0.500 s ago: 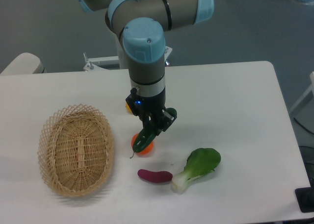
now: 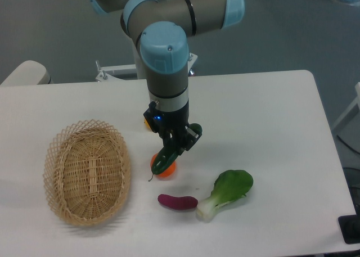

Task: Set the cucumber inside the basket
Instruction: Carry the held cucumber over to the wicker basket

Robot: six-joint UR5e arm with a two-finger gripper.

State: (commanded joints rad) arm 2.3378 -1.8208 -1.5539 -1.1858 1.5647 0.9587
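A slim dark green cucumber (image 2: 166, 158) hangs tilted between the fingers of my gripper (image 2: 176, 145), which is shut on it near the table's middle. Its lower end points down and to the left, in front of an orange fruit. The wicker basket (image 2: 56, 161) lies on the left side of the table, holding nothing that I can see. My gripper is to the right of the basket, a short way off its rim.
An orange fruit (image 2: 166, 171) sits right under the cucumber's lower end. A purple eggplant (image 2: 178, 201) and a leafy bok choy (image 2: 227, 190) lie nearer the front. A yellow-orange item (image 2: 148, 122) peeks out behind the arm.
The gripper and the cucumber have not moved. Everything else has stayed where it was.
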